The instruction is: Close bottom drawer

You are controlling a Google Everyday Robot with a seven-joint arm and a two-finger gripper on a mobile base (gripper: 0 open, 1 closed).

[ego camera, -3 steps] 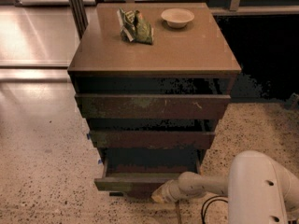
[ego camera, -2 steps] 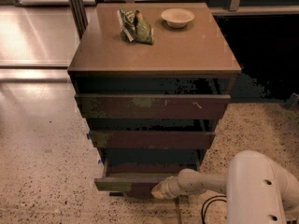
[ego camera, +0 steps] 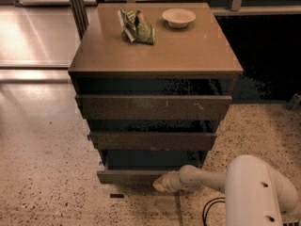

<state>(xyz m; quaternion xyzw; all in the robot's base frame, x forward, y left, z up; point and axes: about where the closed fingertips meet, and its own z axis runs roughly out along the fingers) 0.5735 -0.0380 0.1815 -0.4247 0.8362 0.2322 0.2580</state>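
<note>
The brown cabinet [ego camera: 155, 51] stands in the middle of the camera view with three drawers. The bottom drawer [ego camera: 129, 175] is the lowest one; it is pulled out a little, with its plain dark front facing me and a dark gap above it. My gripper [ego camera: 160, 184] is at the end of the white arm [ego camera: 207, 179], low near the floor, right against the right part of the bottom drawer's front.
On the cabinet top lie a green snack bag [ego camera: 137, 26] and a small white bowl [ego camera: 178, 17]. The top drawer front [ego camera: 153, 107] and middle drawer front [ego camera: 153, 140] also stick out slightly. Speckled floor surrounds the cabinet. A black cable [ego camera: 211, 210] lies beside my arm.
My gripper has moved inward, pushing against the bottom drawer's front, and the drawer front looks pushed in a little toward the cabinet.
</note>
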